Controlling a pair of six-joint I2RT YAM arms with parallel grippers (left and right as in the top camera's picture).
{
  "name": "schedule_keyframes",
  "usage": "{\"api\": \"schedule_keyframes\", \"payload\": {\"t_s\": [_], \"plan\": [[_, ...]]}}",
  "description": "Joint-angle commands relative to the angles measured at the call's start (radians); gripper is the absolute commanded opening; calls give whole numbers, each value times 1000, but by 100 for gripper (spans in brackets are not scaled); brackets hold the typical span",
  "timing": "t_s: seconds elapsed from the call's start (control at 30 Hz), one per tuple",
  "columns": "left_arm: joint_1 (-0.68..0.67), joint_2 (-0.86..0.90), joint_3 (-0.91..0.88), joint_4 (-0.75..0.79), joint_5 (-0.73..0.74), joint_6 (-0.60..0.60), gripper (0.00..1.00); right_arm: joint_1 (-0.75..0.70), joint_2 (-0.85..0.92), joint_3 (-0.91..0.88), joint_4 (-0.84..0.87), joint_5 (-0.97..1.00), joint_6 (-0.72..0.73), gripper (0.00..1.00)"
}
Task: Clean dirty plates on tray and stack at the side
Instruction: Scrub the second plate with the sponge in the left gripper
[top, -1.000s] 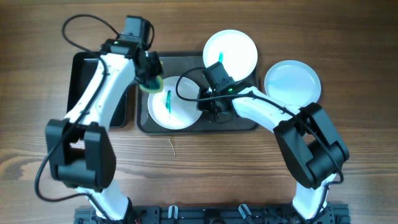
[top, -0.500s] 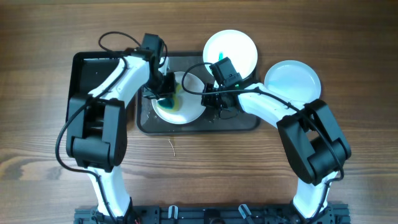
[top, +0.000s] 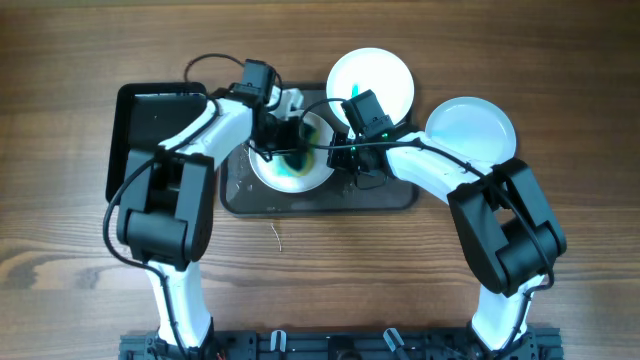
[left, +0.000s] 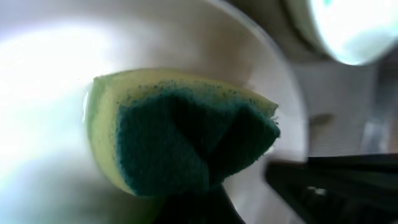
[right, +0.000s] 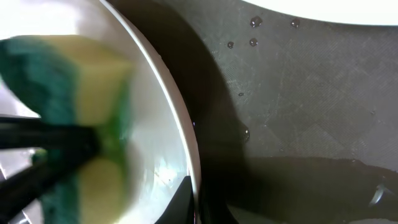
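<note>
Pressing down into the dirty plate (top: 262, 172), the left claw (top: 285, 146) is clamped tight on a sponge (left: 186, 143), squeezing it into a folded wedge. In the left wrist view the sponge's long axis runs across the plate's white floor. Its dark green scouring face is turned up toward the camera, its yellow foam lies against the plate, and its pointed end aims at the plate's rim. A green smear covers the middle of the plate in the overhead view.

The plate lies in the dark tray (top: 390, 195), which sits mid-surface, nearer the far edge than the near one. The right claw (top: 346, 160) is closed on the plate's right rim. In the right wrist view one finger sits inside the rim and the other outside it, over the wet tray floor, which is dotted with water drops.

A white plate (top: 372, 84) with a green smear overlaps the tray's far right corner. A second white plate (top: 470, 130) lies on the bare surface just to the right of the tray, toward the right edge. A black tray (top: 140, 130) lies beside the dark tray, toward the left edge.
</note>
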Motion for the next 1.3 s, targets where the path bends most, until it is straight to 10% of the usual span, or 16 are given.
{"api": "schedule_keyframes", "payload": {"t_s": [0.0,0.37,0.53,0.83,1.27], "plan": [[-27,44,-21,28,35,-36,4,19,22,18,-6,-43,-22,4],[-8,-20,65,-148,-871,-453,4,18,22,16,-20,-43,-22,4],[-13,-20,53,-215,-748,-437,4,18,30,16,-20,-44,-19,4],[-23,-20,7,-222,-5,6,4,0,30,16,-16,-85,-20,4],[-2,-31,45,-63,23,62,4,-10,30,16,-18,-122,-38,4]]}}
